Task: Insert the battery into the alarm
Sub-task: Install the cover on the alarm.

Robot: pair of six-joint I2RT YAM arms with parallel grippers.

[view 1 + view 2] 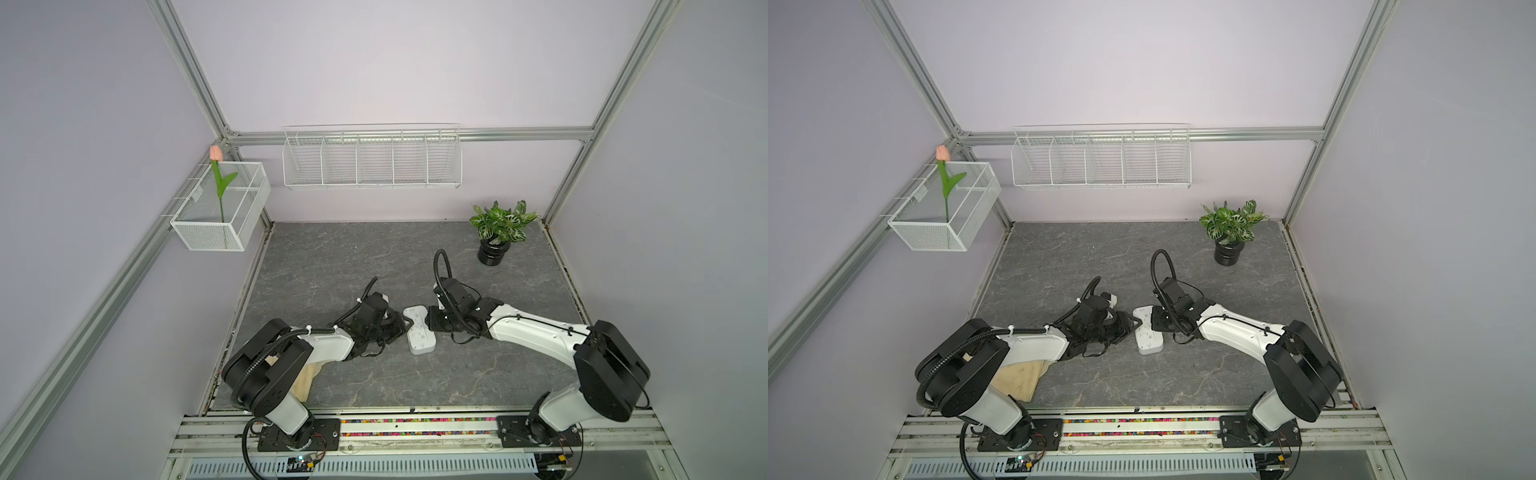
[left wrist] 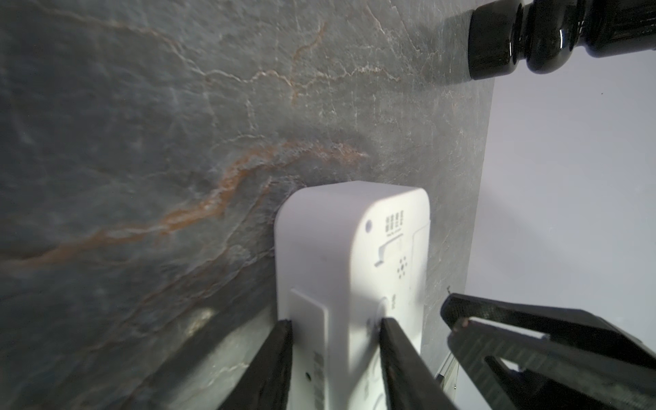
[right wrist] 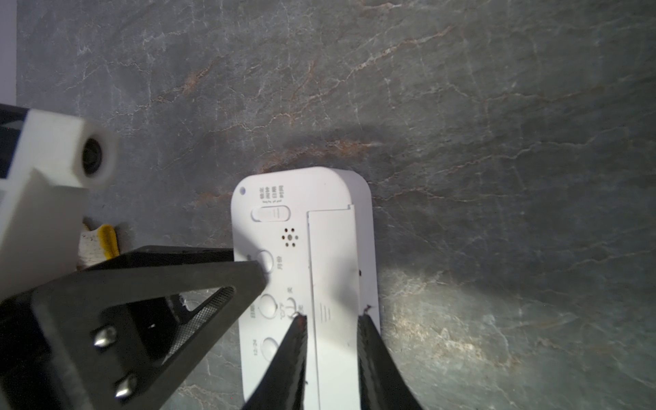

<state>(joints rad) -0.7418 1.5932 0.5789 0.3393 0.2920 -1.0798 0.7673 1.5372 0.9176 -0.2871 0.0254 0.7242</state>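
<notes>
alarm (image 1: pixel 419 330) (image 1: pixel 1148 332) lay flat, back up, mid worktop (image 1: pixel 332 257), between the two arms in both top views. screen side faced down, so i saw only buttons, a slider and speaker holes.

left fingers (image 2: pixel 275 362) came in at one long edge, turned one above the other. the upper tip sat on the back face and the lower one was down at the edge next to the worktop. both touched the alarm, so i read them as clamped on that edge.

right fingers (image 3: pixel 291 355) came in from the opposite side, tips down on the back. they stood a little apart with the cover (image 3: pixel 330 266) between them, one tip at its seam and one at the alarm's outer edge. i couldn't tell if they squeezed or just rested there. the cover looked seated in its slot.

right wrist view also showed a small white-and-yellow thing (image 3: pixel 99 241) on the worktop behind the left fingers. too blurred, so i couldn't tell what it was.

rest: plant (image 1: pixel 500 220) in a black pot (image 1: pixel 493 251) at the far right corner, well apart from the alarm. wire rack (image 1: pixel 372 166) on the back wall. mesh basket (image 1: pixel 216 232) on the left wall with a tulip (image 1: pixel 215 153) standing in it. a wooden board (image 1: pixel 1021 378) lay partly hidden under the left arm.
</notes>
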